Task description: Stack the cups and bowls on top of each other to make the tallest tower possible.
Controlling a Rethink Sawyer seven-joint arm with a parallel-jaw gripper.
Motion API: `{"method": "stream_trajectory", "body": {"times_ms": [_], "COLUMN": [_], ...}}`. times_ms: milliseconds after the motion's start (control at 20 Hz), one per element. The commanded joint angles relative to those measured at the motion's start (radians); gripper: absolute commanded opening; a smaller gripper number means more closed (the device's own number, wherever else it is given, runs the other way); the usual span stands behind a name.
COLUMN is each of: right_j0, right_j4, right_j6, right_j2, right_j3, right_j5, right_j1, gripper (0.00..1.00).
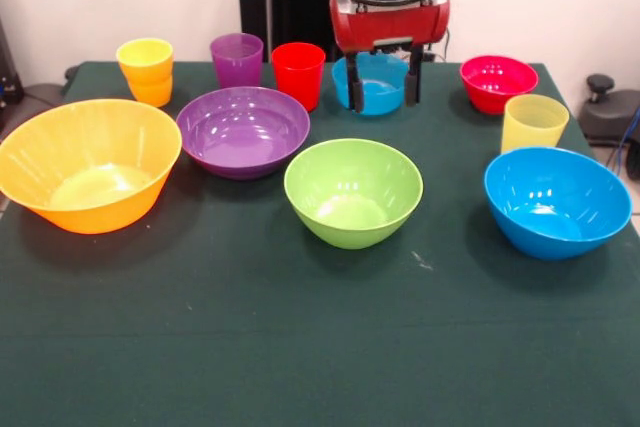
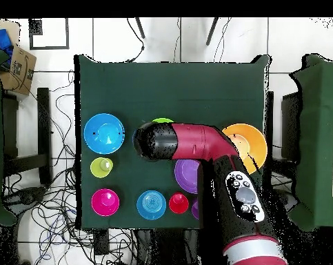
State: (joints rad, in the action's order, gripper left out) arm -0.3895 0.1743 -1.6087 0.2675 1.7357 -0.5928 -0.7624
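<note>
Hung with jaws (image 1: 383, 87) released, high in front of the small blue bowl (image 1: 371, 84) at 12 o'clock on the counter (image 1: 300, 347). Cups and bowls sat unstacked across the far half; near edge at 6 o'clock lay open.

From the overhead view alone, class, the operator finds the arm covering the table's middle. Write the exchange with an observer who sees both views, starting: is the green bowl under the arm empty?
Observer: Yes. The green bowl stands upright and empty, apart from the purple bowl.
Operator: Is the gripper holding anything?
Observer: No. The gripper hangs open and grips nothing.
Operator: I can't find the orange-yellow cup.
Observer: The orange-yellow cup stands upright beside the purple cup; the arm hides it in your view.
</note>
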Motion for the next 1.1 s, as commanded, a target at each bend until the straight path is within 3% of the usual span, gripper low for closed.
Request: {"method": "stream_trajectory", "body": {"times_ms": [50,350,550,950,1100], "right_j0": [0.035,0.07,0.048,0.01,0.02], "right_j4": [0.057,0.078,0.087,0.134,0.166], "right_j6": [-0.051,-0.047,0.005,0.033,-0.003], "right_j2": [0.043,0.007,0.022,0.037,0.011], "right_j3": [-0.061,-0.174,-0.238,-0.231,-0.196], "right_j5": [0.107,0.134,0.141,0.226,0.288], "right_j1": [0.126,0.242,0.312,0.391,0.389], "gripper": [1.0,1.0,1.0,1.0,1.0]}}
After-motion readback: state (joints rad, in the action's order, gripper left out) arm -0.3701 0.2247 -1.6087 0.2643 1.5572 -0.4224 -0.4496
